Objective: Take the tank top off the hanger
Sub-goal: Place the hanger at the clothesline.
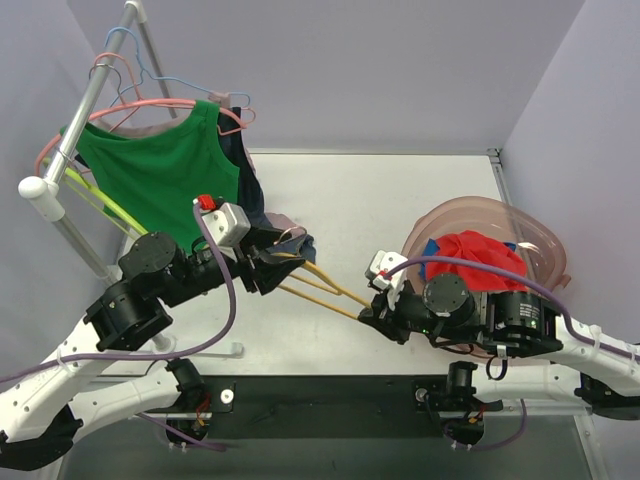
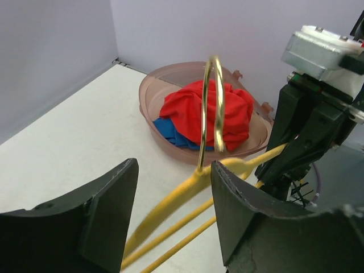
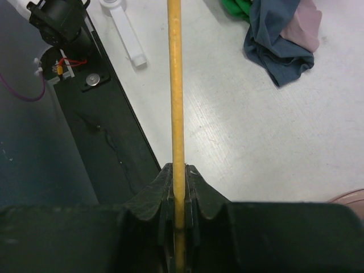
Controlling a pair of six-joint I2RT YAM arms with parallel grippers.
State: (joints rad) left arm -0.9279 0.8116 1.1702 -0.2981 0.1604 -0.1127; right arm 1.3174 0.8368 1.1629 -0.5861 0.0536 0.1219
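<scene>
Over the table (image 1: 400, 190), seen from above, my right gripper (image 1: 372, 308) is clenched on the near right end of the yellow hanger (image 1: 320, 285), which runs left and far toward my left gripper (image 1: 275, 265). A dark blue garment hangs from the rack just beyond the left gripper, clear of the yellow hanger. A green top (image 1: 160, 175) hangs on the rack (image 1: 85, 110) at far left, and a basin (image 1: 550, 245) with red cloth (image 1: 475, 255) sits at right. From the left wrist, my left fingers (image 2: 91, 210) stand apart, released, with the hanger running between them and its gold hook (image 2: 213, 102) upright; I see no cloth on this stretch, and the right gripper bites the hanger beyond. From the right wrist, the jaws are pinched tight on the yellow bar, and the lower ends of the clothes on the rack show at the top, right of centre.
</scene>
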